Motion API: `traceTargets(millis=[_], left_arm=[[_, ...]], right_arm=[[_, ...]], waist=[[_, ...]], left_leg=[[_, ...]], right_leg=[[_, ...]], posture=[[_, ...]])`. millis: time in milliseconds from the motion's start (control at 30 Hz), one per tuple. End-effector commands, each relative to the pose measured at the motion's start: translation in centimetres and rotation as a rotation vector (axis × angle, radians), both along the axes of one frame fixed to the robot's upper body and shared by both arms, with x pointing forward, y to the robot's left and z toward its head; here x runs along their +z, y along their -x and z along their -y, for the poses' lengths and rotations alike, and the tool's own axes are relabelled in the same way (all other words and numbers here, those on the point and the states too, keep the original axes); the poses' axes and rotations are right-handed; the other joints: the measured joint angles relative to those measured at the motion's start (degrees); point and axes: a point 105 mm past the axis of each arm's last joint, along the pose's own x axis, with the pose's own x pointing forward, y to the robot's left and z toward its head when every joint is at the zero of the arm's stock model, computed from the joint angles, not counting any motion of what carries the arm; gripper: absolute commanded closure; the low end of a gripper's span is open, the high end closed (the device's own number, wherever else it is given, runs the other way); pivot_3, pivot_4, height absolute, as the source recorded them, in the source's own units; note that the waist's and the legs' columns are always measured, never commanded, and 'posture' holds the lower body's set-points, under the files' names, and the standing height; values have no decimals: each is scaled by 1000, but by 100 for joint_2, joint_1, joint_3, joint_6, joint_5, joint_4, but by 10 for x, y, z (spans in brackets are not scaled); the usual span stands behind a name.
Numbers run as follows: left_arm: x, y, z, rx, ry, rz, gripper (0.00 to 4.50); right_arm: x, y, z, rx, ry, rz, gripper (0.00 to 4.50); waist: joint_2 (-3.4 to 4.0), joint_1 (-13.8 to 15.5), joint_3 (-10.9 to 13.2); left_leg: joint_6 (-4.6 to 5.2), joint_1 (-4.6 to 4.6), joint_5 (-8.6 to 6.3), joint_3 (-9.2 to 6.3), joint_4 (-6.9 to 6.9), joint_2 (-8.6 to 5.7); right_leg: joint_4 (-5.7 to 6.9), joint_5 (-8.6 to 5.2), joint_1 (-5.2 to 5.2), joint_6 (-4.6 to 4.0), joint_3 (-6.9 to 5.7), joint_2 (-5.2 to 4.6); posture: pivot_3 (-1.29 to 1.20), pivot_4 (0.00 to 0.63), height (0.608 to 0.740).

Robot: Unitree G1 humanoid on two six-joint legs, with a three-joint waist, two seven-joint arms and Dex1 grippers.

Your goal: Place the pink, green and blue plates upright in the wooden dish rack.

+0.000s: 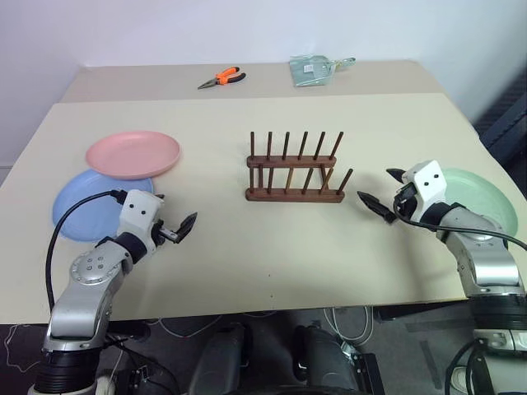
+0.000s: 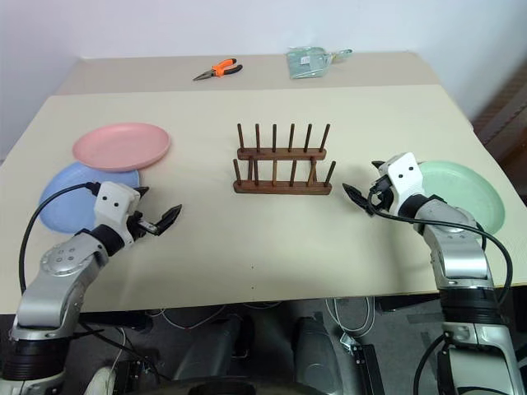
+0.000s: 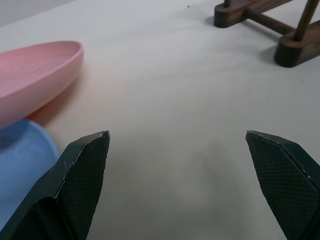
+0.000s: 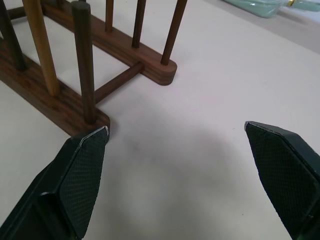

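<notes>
- Three plates lie flat on the desk (image 1: 247,247): pink (image 1: 133,154) overlapping blue (image 1: 86,206) near the left edge, green (image 1: 482,197) at the right edge.
- Rack (image 1: 295,169) stands empty mid-desk.
- I see both grippers, left (image 1: 173,229) and right (image 1: 383,191), jaws wide apart, holding nothing.
</notes>
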Motion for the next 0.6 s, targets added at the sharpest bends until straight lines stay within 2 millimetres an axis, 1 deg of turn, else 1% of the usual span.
traceTargets(millis=[33,167,300,367,467,567,600], left_arm=[[6,1,9,-21,-3,38,40],[2,1,15,-29,19,33,40],[-1,-2,21,-77,54,16,40],[-1,-8,24,-103,65,9,40],[-1,-20,36,-188,43,-6,40],[-2,-33,52,-287,32,-24,40],[-3,-40,58,-336,27,-33,40]], right_arm=[[13,-6,-6,7,5,61,0],[13,-7,-5,-4,4,68,0],[7,-8,-2,-22,7,50,0],[8,-5,-6,2,-24,35,0],[10,2,-13,26,-44,33,0],[10,7,-16,9,-40,44,0],[9,10,-19,5,-32,51,0]], waist=[[0,-7,0],[0,10,0],[0,10,0],[0,9,0],[0,20,0],[0,17,0],[0,24,0]], left_leg=[[0,0,0,0,0,0],[8,-1,4,0,-1,0],[7,-1,4,0,1,-1],[8,0,4,0,1,-1],[9,0,5,0,3,-1],[10,-1,5,0,3,-2],[10,-1,6,0,3,-3]], right_leg=[[0,0,0,0,0,0],[0,2,-1,3,-1,1],[-1,1,2,2,-1,0],[0,1,1,2,-1,0],[3,2,1,4,-3,2],[2,4,3,7,-3,2],[4,4,3,7,-3,2]], posture=[[0,150,740],[0,150,740],[0,150,740],[0,150,740],[0,150,740],[0,150,740],[0,150,740]])
